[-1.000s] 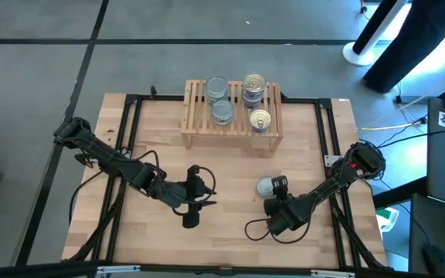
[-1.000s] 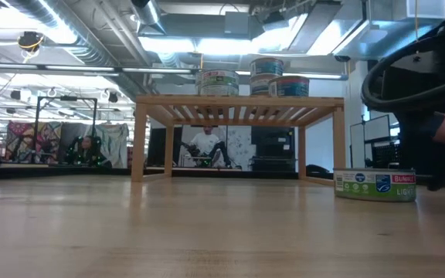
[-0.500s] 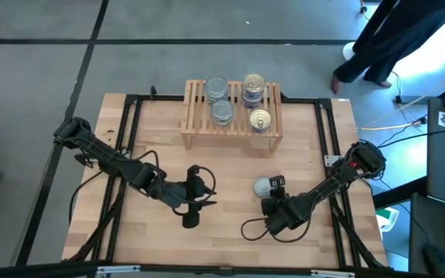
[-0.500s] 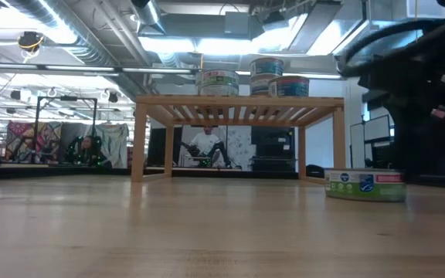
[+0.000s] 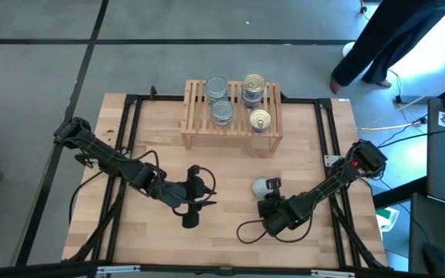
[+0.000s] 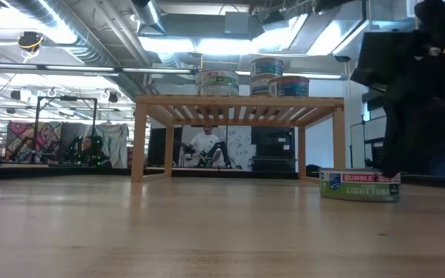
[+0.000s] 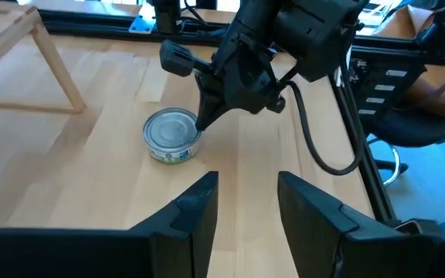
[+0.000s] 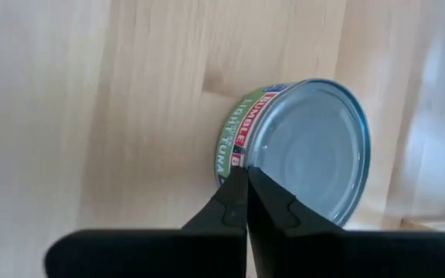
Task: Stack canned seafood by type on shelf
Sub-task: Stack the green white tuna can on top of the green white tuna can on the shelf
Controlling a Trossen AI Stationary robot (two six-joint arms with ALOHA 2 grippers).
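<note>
From above, a light-wood shelf (image 5: 231, 116) is seen at the far middle of the bench (image 5: 137, 239). Four tin tops are counted on its slats: two silver-grey tins (image 5: 219, 100) on the left part and two gold-topped tins (image 5: 256, 100) on the right part; whether any sit on further tins cannot be told here. One loose silver-grey tin (image 5: 263, 186) lies on the bench in front of the shelf, with the right pincer (image 5: 270, 198) against its near side. The left pincer (image 5: 194, 197) is held over the bench middle, well apart from the tin.

At bench height, the shelf (image 6: 238, 100) carries tins on top, one at the right raised above its neighbours. The loose tin (image 6: 359, 185), labelled light tuna, rests on the bench beside the shelf's right leg.

In the left wrist view, the left pincer (image 7: 244, 202) is seen parted and empty; beyond it the tin (image 7: 171, 133) is touched by the other arm's fingertip.

In the right wrist view, the right pincer (image 8: 247, 194) is closed, fingers together with nothing between them, its tip overlapping the tin (image 8: 307, 147) at the rim.
</note>
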